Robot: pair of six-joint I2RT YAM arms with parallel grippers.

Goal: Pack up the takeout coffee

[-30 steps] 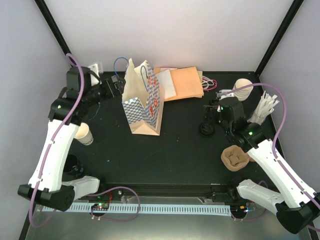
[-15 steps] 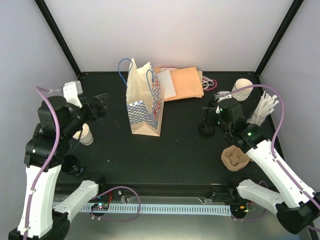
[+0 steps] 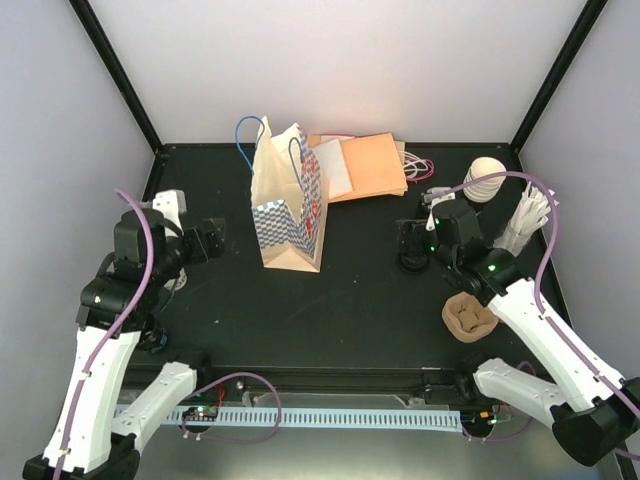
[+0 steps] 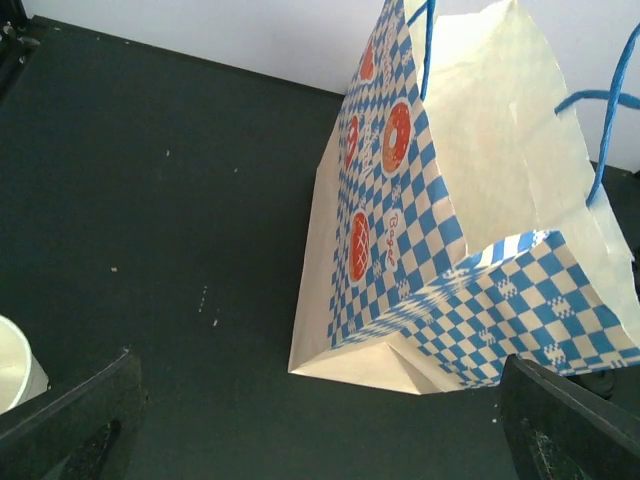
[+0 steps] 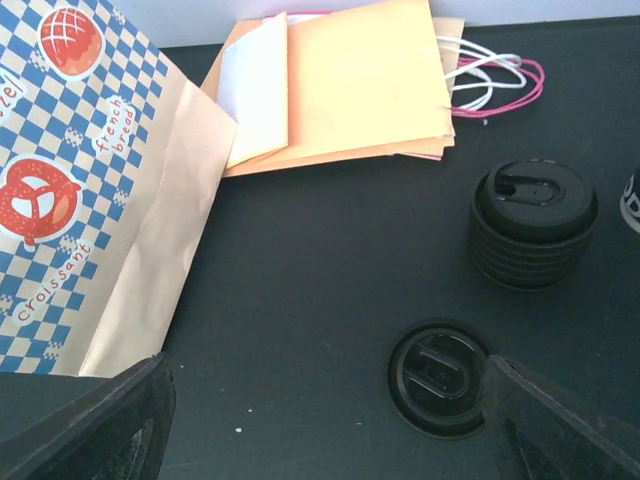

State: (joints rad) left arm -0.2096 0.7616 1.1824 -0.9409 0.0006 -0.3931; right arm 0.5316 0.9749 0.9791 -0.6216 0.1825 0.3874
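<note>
- Black worktop (image 3: 370,300); an arm bolted at each near corner.
- Blue-and-white checked paper bag (image 3: 288,205) stands upright left of centre, toward the back. Mouth open, blue cord handles up. The sides carry bakery prints, with "croissant" and "french bread" legible in the right wrist view.
- Flat kraft paper bags (image 3: 365,165) lie stacked just behind and right of the checked bag, at the back edge. White and pink cord handles (image 5: 495,75) trail off their right end.
- Left end effector (image 3: 205,240): released, fingers spread wide, nothing between them. It hangs left of the checked bag, apart from it and pointed at its checked side.
- Right end effector (image 3: 412,240): also released and grasping nothing. It hovers over the right half of the worktop, above the loose lid.
- Brown moulded-pulp cup carrier (image 3: 468,315) sits near right, beside the right arm.
- Stack of nested cream cups (image 3: 483,180) stands at the back right, with a bundle of white wrapped straws (image 3: 525,215) just right of it.
- Stack of black lids (image 5: 533,222) sits right of centre, near the loose lid but not touching it.
- Takeout paper cup (image 4: 15,365) stands on the worktop at the far left, next to the left finger and well apart from the bag. It is uncovered, pale cream inside, and only its edge shows.
- Loose black lid (image 5: 438,378) lies flat on the worktop, far from the cup.
</note>
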